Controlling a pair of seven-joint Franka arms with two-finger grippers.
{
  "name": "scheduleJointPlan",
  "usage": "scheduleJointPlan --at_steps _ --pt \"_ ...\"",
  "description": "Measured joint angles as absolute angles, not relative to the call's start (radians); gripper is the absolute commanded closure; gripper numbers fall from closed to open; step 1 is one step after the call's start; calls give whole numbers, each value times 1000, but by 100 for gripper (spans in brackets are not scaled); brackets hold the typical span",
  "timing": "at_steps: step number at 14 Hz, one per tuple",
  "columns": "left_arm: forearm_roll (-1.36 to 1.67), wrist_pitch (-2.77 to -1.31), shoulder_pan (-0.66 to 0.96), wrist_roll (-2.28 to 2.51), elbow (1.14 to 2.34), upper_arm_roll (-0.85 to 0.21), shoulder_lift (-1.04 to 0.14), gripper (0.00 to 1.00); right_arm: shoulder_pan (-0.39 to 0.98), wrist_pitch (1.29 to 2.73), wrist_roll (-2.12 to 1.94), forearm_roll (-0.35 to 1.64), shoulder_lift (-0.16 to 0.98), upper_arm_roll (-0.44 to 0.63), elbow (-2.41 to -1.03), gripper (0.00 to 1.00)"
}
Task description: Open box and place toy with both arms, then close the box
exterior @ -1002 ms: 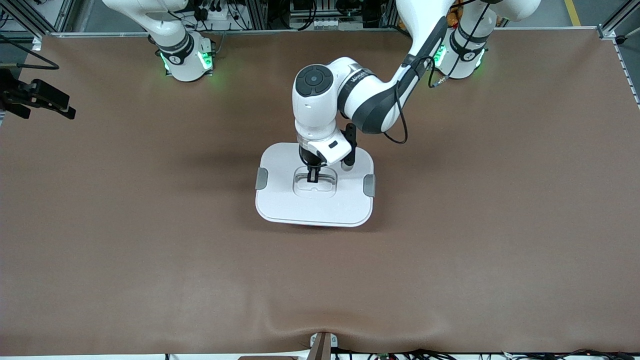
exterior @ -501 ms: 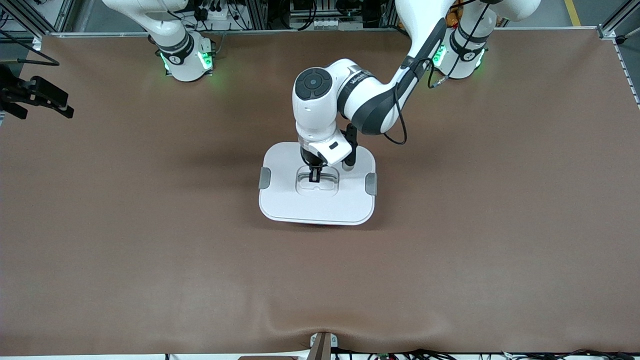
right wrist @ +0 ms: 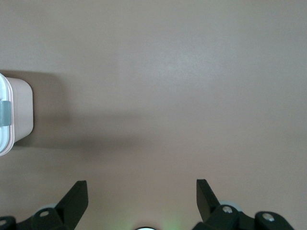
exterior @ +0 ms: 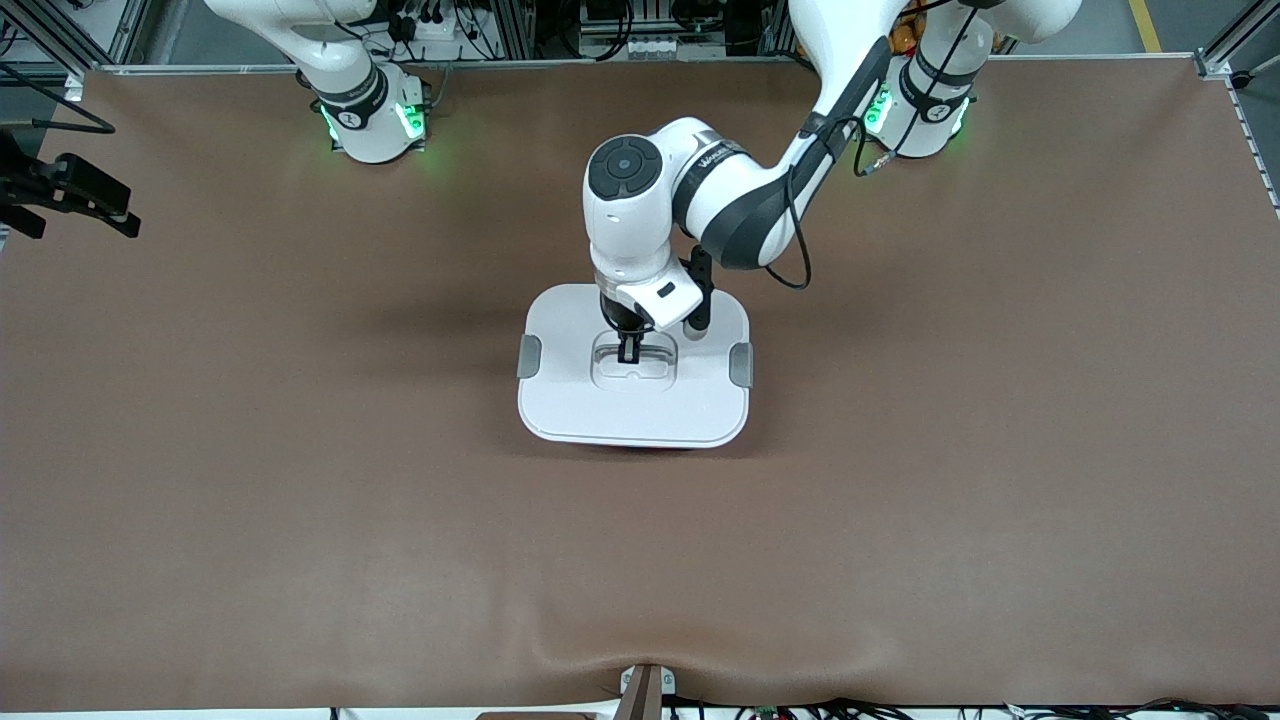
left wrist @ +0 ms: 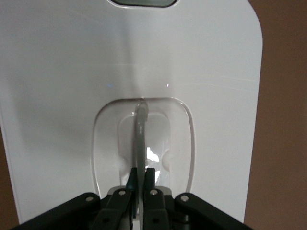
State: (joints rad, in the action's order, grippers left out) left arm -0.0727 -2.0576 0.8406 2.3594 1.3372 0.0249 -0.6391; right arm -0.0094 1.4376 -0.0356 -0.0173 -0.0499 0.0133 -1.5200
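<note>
The box [exterior: 634, 366] stands mid-table with its white lid [exterior: 560, 400] on top and a grey clip [exterior: 528, 356] at each end. My left gripper [exterior: 629, 358] reaches straight down into the lid's recessed middle. It is shut on the thin upright handle [left wrist: 141, 124], as the left wrist view of that gripper [left wrist: 140, 175] shows. The right wrist view catches the box's pink wall [right wrist: 21, 110] and one clip [right wrist: 5, 112] at its margin. My right gripper [right wrist: 141, 184] is open and holds nothing. It hangs over the table's edge [exterior: 110, 205] at the right arm's end. The toy is hidden.
The brown mat [exterior: 900, 500] covers the whole table, with a slight ridge near the front camera. A small bracket [exterior: 645, 690] sits at the table's near edge. The two arm bases [exterior: 375, 120] stand at the farthest edge from the front camera.
The lid has hardly moved, still held by the left gripper. The right gripper has hardly moved.
</note>
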Motion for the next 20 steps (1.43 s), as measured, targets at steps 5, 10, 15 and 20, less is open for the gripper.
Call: scheduleJointPlan --at_steps 5,10,15,20 --pt "-73 -2057 849 2361 1337 24 -650 100 -9 1438 -36 -16 -50 13 -1520 0" --pt "-73 -2055 851 2362 1337 24 -652 100 -9 1439 -37 -10 -50 13 -1521 0" --pt "-73 -2050 853 2364 1337 23 -652 100 -9 1440 -74 -10 -50 15 -1522 0" --pt "-73 -2049 853 2370 1337 23 -653 100 -10 1442 -102 -10 -50 20 -1523 0"
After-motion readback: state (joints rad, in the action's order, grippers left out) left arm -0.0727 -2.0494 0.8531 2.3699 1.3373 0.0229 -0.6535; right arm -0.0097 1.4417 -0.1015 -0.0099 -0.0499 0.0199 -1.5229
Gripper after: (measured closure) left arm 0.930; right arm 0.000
